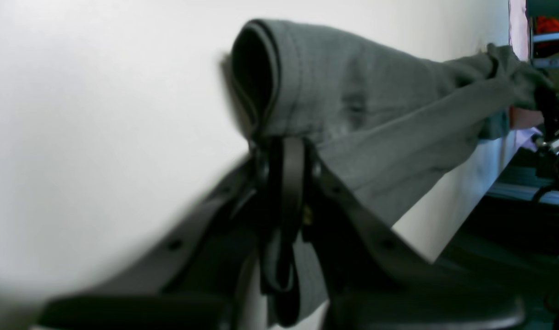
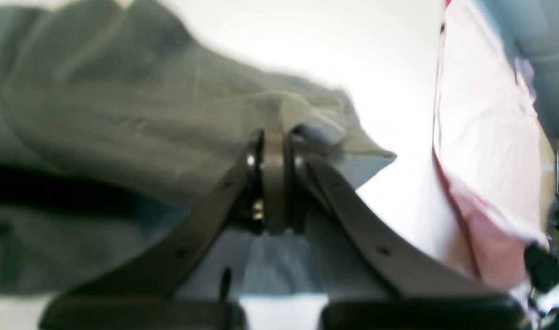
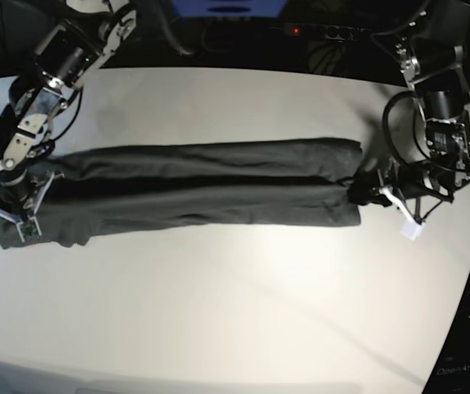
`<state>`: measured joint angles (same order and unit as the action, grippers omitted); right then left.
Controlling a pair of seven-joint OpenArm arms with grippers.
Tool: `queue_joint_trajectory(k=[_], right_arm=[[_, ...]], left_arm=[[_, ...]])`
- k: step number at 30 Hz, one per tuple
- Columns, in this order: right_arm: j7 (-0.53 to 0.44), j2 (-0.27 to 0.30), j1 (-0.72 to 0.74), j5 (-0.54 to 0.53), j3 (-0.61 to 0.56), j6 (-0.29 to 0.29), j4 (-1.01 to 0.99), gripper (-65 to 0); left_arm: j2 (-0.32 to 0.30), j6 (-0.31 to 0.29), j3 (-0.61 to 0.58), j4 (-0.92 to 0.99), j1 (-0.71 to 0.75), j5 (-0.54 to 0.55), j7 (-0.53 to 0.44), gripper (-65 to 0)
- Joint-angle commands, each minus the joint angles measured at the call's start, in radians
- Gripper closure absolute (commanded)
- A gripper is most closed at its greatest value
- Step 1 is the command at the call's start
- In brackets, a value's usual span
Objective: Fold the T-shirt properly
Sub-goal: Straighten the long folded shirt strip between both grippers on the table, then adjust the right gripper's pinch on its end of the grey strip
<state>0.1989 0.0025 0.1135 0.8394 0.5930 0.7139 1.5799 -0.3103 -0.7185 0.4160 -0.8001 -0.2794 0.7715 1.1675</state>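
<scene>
Stretched lengthwise across the white counter (image 3: pixel 235 312): the dark charcoal T-shirt (image 3: pixel 210 189), drawn into a long narrow band running from the base view's left side to its right, with one lengthwise crease along the middle. Pinched at both ends. Left end effector (image 3: pixel 358 190), on the base view's right: fingers pressed together on the cloth's edge where the band narrows to a bunched point. Same grip in the left wrist view, left end effector (image 1: pixel 284 142) clamped on gathered fabric just below a rolled, stitched hem that loops open like a tube, the T-shirt (image 1: pixel 366 119) trailing off taut toward the far arm. Right end effector (image 3: pixel 15 215), on the base view's left: pointing down at the counter, fingers shut on the cloth's corner near the band's lower left end. Confirmed in the right wrist view, right end effector (image 2: pixel 274 151) closed on a small fold of grey cloth, the T-shirt (image 2: pixel 123 114) spreading away to the left in soft wrinkles. Cloth held up off the counter between the two grips, its lower parts resting on it; slightly blurred close up. Pink cloth-like surface (image 2: pixel 485 137) past the counter edge in the right wrist view, too blurred to identify.
</scene>
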Motion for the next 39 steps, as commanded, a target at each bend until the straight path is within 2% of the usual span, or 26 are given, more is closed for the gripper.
queue_joint_trajectory(k=[1, 9, 17, 20, 24, 32, 39], right_arm=[[-0.022, 0.012, 0.010, -0.007, -0.002, -0.016, 0.044, -0.7], [-0.019, -0.011, -0.077, -0.007, 0.000, -0.016, 0.192, -0.7], [-0.019, -0.098, -0.159, -0.006, 0.002, -0.016, 0.250, -0.7], [-0.017, -0.115, -0.176, -0.006, 0.006, -0.016, 0.254, -0.7], [-0.017, -0.115, -0.180, -0.009, 0.009, -0.016, 0.213, -0.7], [-0.017, -0.075, -0.150, -0.007, 0.020, -0.016, 0.106, -1.3], [-0.017, -0.057, -0.108, -0.006, 0.089, -0.016, 0.073, -2.5]], left_arm=[[-0.002, 0.020, -0.007, 0.003, 0.007, -0.094, 0.056, -3.6], [-0.002, 0.020, -0.007, 0.003, 0.006, -0.094, 0.056, -3.6], [0.000, 0.020, -0.007, 0.003, 0.006, -0.094, 0.056, -3.6], [0.000, 0.020, -0.006, 0.003, 0.007, -0.094, 0.056, -3.6], [0.000, 0.020, -0.006, 0.003, 0.007, -0.094, 0.056, -3.6], [0.000, 0.020, -0.006, 0.003, 0.010, -0.094, 0.056, -3.6], [-0.002, 0.020, -0.006, 0.003, 0.010, -0.094, 0.056, -3.6]])
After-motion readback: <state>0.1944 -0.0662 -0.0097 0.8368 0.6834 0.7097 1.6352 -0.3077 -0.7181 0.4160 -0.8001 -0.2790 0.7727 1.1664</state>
